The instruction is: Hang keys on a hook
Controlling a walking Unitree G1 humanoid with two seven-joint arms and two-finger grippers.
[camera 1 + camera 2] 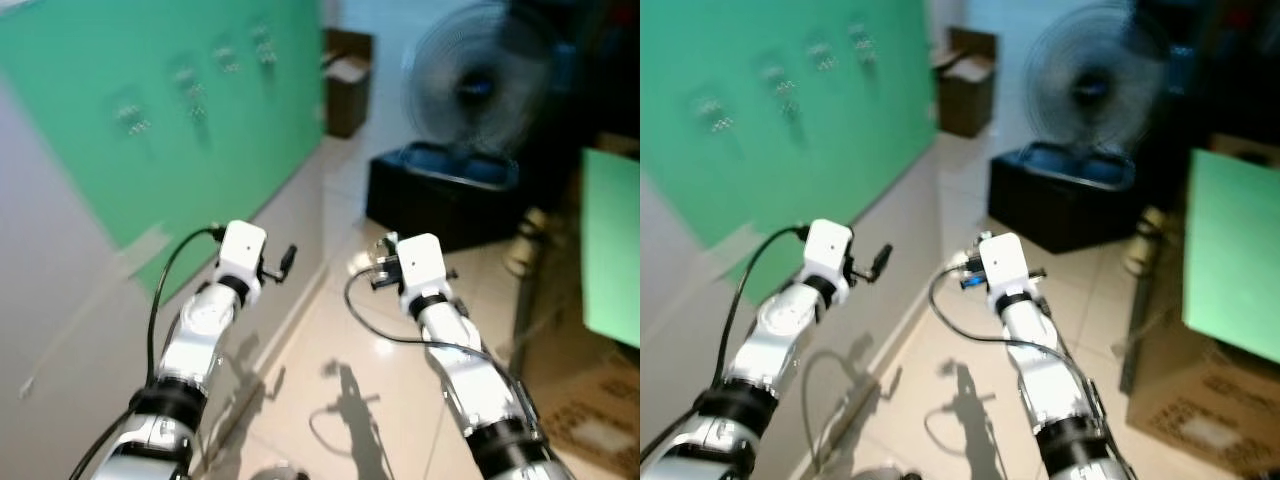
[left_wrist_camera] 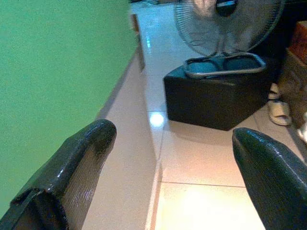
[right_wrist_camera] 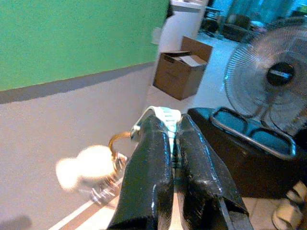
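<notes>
My right gripper (image 3: 173, 125) is shut on a white strap that carries the keys (image 3: 103, 184), which dangle below it with a pale fluffy charm (image 3: 81, 173). In the left eye view that gripper (image 1: 378, 262) hangs in mid-air over the floor, apart from the wall. Several small metal hooks (image 1: 132, 118) are fixed in a row on the green board (image 1: 120, 160) on the wall to my left, well above and left of both grippers. My left gripper (image 2: 172, 167) is open and holds nothing; it (image 1: 288, 258) is raised close beside the wall.
A standing fan (image 1: 478, 85) rises behind a black box (image 1: 440, 195) ahead on the right. A cardboard box (image 1: 346, 80) sits by the wall further on. A green panel (image 1: 610, 255) and cardboard stand at the right. Slippers (image 2: 278, 110) lie on the tiled floor.
</notes>
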